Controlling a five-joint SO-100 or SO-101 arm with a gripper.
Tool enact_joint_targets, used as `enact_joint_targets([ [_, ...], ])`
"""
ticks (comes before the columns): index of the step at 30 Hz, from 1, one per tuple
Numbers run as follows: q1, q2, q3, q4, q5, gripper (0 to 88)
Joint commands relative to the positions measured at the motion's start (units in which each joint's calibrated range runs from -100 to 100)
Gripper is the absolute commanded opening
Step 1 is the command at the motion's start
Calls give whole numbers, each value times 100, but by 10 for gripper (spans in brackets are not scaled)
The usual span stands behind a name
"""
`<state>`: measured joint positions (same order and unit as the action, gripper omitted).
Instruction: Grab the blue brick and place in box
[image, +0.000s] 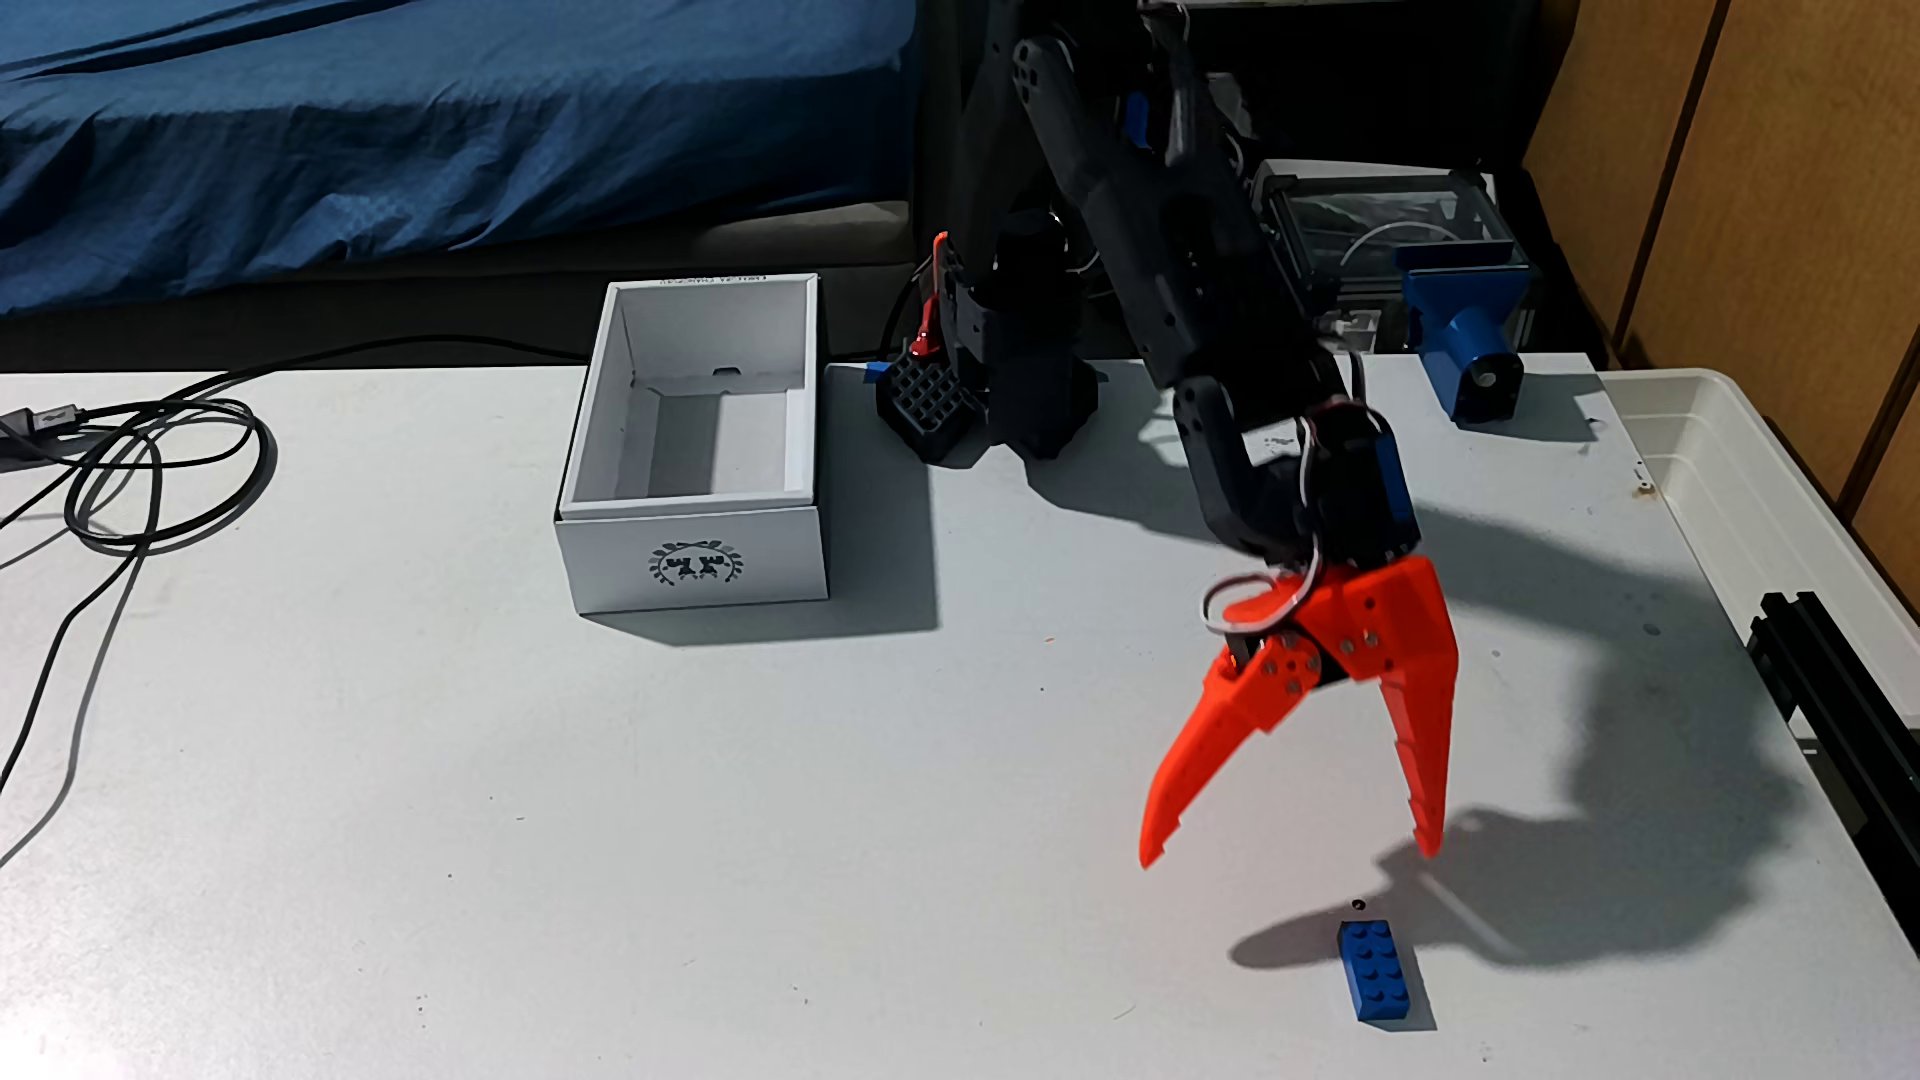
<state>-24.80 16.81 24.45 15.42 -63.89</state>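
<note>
A small blue brick (1374, 972) lies flat on the white table near the front edge, studs up. My gripper (1291, 854) hangs just above and behind it, its two orange fingers spread wide open with nothing between them. The brick sits in front of the gap between the fingertips, apart from both. The white box (694, 566) stands open-topped and empty at the table's middle left, its crest emblem facing the camera, far left of the gripper.
Black cables (135, 467) coil at the table's left. The arm's black base (1029, 395) and a black grid block (925, 405) stand to the right of the box. A blue clamp-like part (1465, 343) and a translucent bin (1766, 498) sit at the right.
</note>
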Motion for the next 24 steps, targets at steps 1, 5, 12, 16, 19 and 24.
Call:
enact_joint_targets([
  [1, 28, 243, -821, 539, -38, 523],
  [5, 73, 683, -1514, 1108, -154, 522],
  [12, 139, 1148, -2241, 1660, -180, 516],
  [16, 184, 1317, -2498, 1806, -185, 515],
  [19, 191, 1368, -2596, 1806, -211, 518],
  [24, 162, 1512, -2942, 1806, -348, 522],
])
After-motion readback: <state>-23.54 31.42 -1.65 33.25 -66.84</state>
